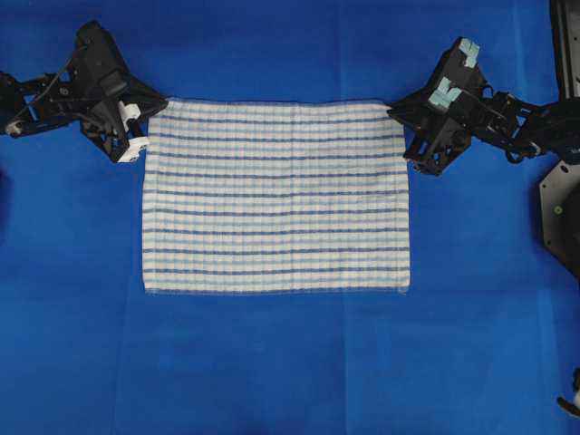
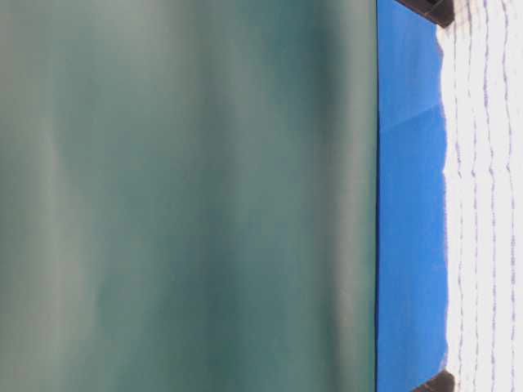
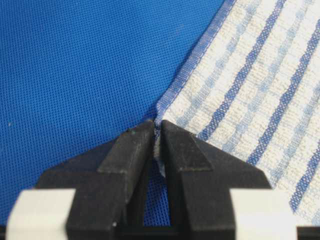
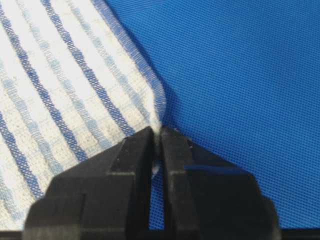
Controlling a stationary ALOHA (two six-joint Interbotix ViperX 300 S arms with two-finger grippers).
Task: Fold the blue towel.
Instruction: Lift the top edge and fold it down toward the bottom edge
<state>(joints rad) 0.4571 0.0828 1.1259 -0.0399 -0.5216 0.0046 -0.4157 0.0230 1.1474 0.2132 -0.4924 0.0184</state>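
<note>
The blue towel (image 1: 276,195), a white woven cloth crossed by thin dark-blue and light-blue stripes, lies spread flat as a rectangle at the middle of the tabletop (image 1: 272,362), which is covered by a plain blue sheet. Its long edges run left to right in the overhead view.

The left gripper (image 1: 149,127) sits at the towel's far left corner; the right gripper (image 1: 394,111) sits at the far right corner. Both arms reach in low from the sides.

Left wrist view: the black fingers (image 3: 131,150) of the left gripper (image 3: 157,132) are pressed together, pinching the towel's corner (image 3: 240,80) between their tips, with a sliver of cloth showing in the narrow slot.

Right wrist view: the fingers (image 4: 132,155) of the right gripper (image 4: 160,137) are likewise closed on the opposite corner, where the towel's hem (image 4: 75,75) rises slightly into the pinch.

Table-level view: most of the picture is filled by a blurred grey-green surface (image 2: 188,196); a strip of blue sheet (image 2: 409,245) and the towel's edge (image 2: 486,204) show at the right.
</note>
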